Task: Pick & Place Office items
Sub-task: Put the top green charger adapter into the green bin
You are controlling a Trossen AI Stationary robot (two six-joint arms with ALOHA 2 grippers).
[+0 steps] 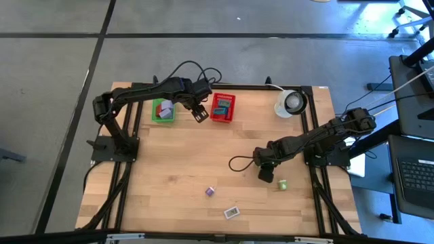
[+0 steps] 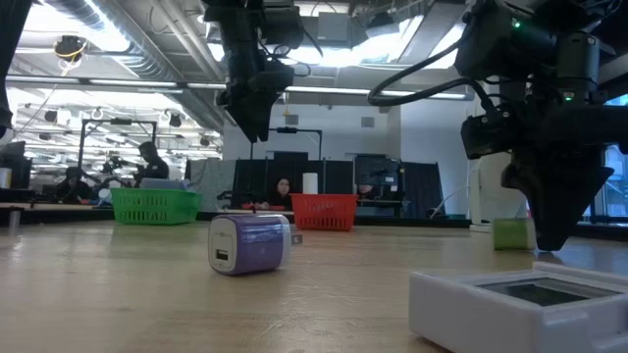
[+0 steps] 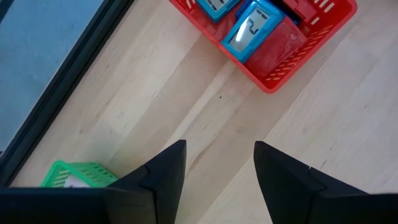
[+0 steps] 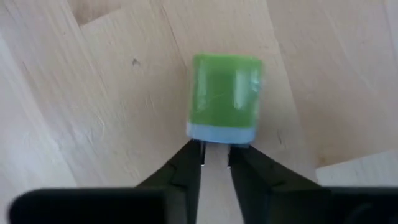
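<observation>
Right gripper (image 4: 214, 155), slightly open, beside green block (image 4: 224, 96) with pale end.

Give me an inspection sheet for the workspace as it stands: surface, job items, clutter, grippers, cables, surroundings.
Surface: wooden table, no spill or damage seen.
Job's things: lavender block, white flat piece and green block loose on the table; more pieces in the green basket and the red basket.
Clutter: white round cup at the far right corner.
Grippers: left gripper open, empty, above the table between the baskets; right gripper slightly open, tips at the green block's end, block not between them.
Cables: black cable loop hanging above the table beside the right arm.
Surroundings: seated people far behind; laptop off to the right.
</observation>
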